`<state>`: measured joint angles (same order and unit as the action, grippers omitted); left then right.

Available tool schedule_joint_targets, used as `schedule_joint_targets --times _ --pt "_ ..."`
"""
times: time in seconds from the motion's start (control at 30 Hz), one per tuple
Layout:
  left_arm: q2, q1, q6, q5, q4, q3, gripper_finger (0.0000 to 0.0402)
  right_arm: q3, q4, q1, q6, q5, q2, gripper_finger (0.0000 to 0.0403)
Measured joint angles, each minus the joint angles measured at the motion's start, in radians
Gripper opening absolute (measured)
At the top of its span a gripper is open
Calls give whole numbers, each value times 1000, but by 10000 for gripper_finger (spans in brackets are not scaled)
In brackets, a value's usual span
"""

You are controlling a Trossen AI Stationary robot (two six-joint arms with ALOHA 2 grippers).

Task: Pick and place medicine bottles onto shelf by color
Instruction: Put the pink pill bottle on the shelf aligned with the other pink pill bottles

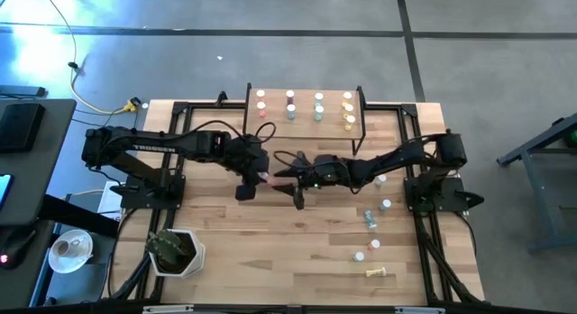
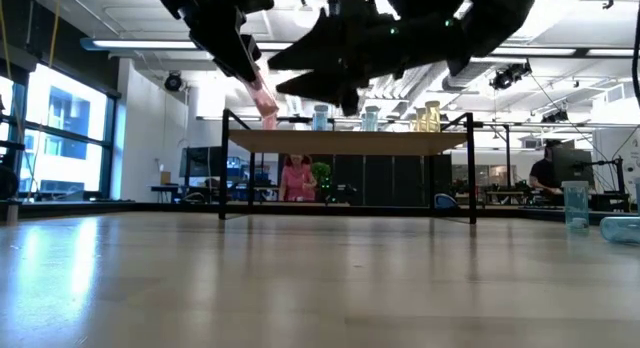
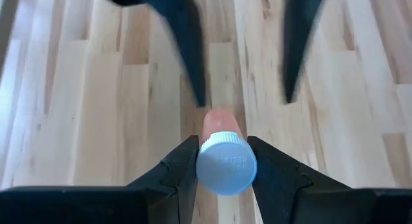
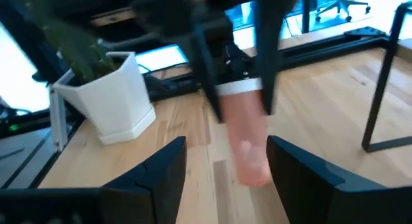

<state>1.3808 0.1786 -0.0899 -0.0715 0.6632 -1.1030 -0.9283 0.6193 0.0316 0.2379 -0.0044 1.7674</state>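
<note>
1. small pink cylindrical medicine bottle [image 3: 222, 150], white round cap: one, clamped between left gripper [image 3: 222, 161] fingers, lifted off the wooden table [image 1: 270, 251].
2. right gripper [image 4: 225, 161]: jaws spread either side of its base, not touching.
3. light-wood shelf [image 1: 305, 123] beyond both: nine bottles.
</note>
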Motion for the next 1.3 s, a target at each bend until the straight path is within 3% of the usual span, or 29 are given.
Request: schedule_joint_targets --times 0.33,0.67,0.9,1.3 --pt "-11 90 7 -6 69 -16 115 1 -99 -8 -83 -3 -113 206" --pt "-11 214 -92 37 239 -199 115 0 -320 -93 -111 23 -258 206" --pt "-12 316 -178 158 323 -322 115 0 -354 -169 -153 20 -283 206" --pt "20 433 -176 160 399 -514 115 0 -420 -239 -151 20 -281 206"
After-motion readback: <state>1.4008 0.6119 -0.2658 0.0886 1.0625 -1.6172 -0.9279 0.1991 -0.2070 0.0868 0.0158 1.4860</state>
